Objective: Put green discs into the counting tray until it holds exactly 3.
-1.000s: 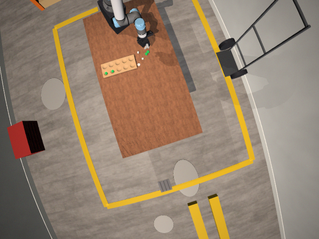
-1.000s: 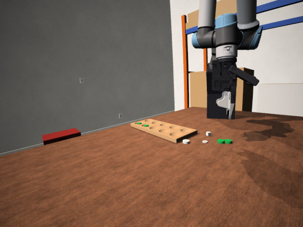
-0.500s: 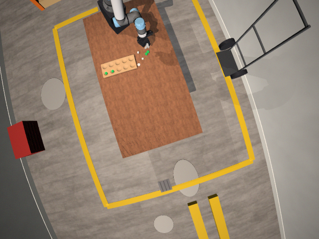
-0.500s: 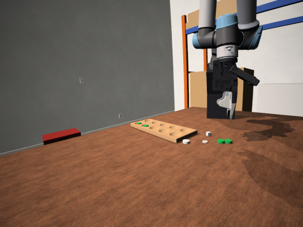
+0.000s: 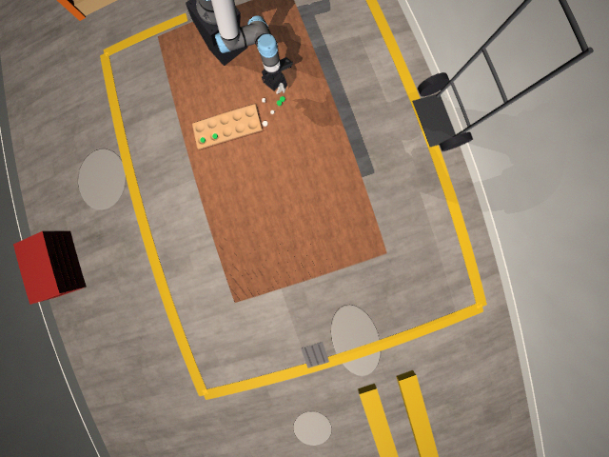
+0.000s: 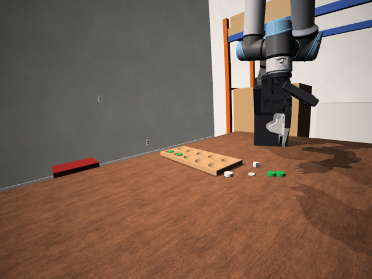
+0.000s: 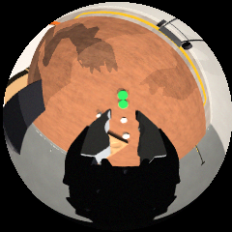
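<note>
From the top view, the wooden counting tray (image 5: 230, 129) lies on the brown desk (image 5: 284, 207) with two green discs (image 5: 208, 138) in neighbouring pockets at its left end, while two more green discs (image 5: 280, 101) lie touching each other on the desk just below the gripper (image 5: 279, 89). Three white pieces (image 5: 265, 123) are scattered between that pair and the tray's right end, so they sit beside the path to the tray. A yellow floor line (image 5: 142, 216) rings the desk, with a red box (image 5: 34, 268) outside it on the left and a hand truck (image 5: 442, 118) on the right. In the exterior view the gripper (image 6: 282, 140) hangs above the desk, clear of the loose green pair (image 6: 275, 173), its fingers (image 6: 278, 124) narrowly parted with nothing between them; the arm's upper part is cut off by the frame edge. A shelf rack (image 6: 225, 75) with cardboard boxes stands behind. In the wrist view the dark fingers frame one tray corner and two white pieces, and the two green discs (image 7: 123, 98) lie just ahead of the fingertips. No writing can be read anywhere.
</note>
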Motion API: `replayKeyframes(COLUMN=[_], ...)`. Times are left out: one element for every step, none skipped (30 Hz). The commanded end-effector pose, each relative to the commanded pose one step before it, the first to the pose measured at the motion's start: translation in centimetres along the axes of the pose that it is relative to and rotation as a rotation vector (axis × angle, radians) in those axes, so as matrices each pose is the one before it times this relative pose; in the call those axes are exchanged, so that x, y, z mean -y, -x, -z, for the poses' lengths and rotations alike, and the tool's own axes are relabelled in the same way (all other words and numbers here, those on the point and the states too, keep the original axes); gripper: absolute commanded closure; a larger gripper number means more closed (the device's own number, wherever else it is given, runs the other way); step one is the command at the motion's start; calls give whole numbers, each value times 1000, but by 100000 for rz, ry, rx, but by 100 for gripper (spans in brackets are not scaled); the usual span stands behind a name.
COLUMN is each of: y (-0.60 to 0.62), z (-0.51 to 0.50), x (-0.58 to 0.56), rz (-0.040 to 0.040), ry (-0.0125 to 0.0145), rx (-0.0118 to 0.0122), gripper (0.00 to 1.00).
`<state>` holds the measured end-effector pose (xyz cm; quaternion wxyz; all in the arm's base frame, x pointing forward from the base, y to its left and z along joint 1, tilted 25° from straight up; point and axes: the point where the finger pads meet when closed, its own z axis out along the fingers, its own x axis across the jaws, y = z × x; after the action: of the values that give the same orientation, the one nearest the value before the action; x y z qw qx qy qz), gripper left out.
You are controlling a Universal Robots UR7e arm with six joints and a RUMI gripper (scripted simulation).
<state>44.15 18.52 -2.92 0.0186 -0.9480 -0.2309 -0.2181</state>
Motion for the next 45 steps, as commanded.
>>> replayKeyframes(y=[-67, -11, -11, -11, -9, -8, -5, -2, 1, 5, 10, 15, 20, 26, 31, 0, 0, 33, -33, -27, -21, -15, -10, -5, 0, 4, 7, 9, 11, 12, 12, 12, 0, 0, 11, 10, 9, 7, 6, 4, 3, 1, 1, 0, 0], z=[-371, -176, -198, -220, -241, -261, -280, -298, -314, -329, -341, -352, -360, -366, -370, 0, 0, -372, -388, -386, -381, -373, -363, -350, -335, -318, -299, -278, -256, -232, -207, -182, 0, 0, -157, -132, -108, -85, -64, -45, -28, -15, -6, -1, 0], x=[-30, -9, -10, -10, -10, -9, -8, -7, -5, -3, -1, 1, 4, 6, 9, 0, 0, 10, -17, -14, -11, -8, -5, -2, 0, 2, 3, 5, 6, 6, 6, 6, 0, 0, 6, 5, 4, 4, 3, 2, 1, 1, 0, 0, 0], rz=[21, 1, 1, 1, 1, 1, 1, 1, 1, 1, 1, 1, 1, 1, 1, 0, 0, 1, 0, 0, 0, 0, 0, 0, 0, 0, 0, 0, 0, 0, 0, 0, 0, 0, 0, 0, 0, 0, 0, 0, 0, 0, 0, 0, 0], ry=[29, -4, -5, -5, -6, -6, -7, -7, -7, -8, -8, -8, -8, -8, -8, 0, 0, -8, 0, 0, 0, 0, 0, 0, 0, 0, 0, 0, 0, 0, 0, 0, 0, 0, 0, 0, 0, 0, 0, 0, 0, 0, 0, 0, 0], rx=[-95, 4, 5, 6, 6, 6, 7, 7, 8, 8, 8, 8, 8, 9, 9, 0, 0, 8, 0, 0, 0, 0, 0, 0, 0, 0, 0, 0, 0, 0, 0, 0, 0, 0, 0, 0, 0, 0, 0, 0, 0, 0, 0, 0, 0], gripper=[72, 72, 72, 72, 72, 72, 72, 72, 72, 72, 72, 72, 72, 72, 72, 72, 72, 72, 72, 72, 72, 72, 72, 72, 72, 72, 72, 72, 72, 72, 72, 72, 72, 72, 72, 72, 72, 72, 72, 72, 72, 72, 72, 72, 72])
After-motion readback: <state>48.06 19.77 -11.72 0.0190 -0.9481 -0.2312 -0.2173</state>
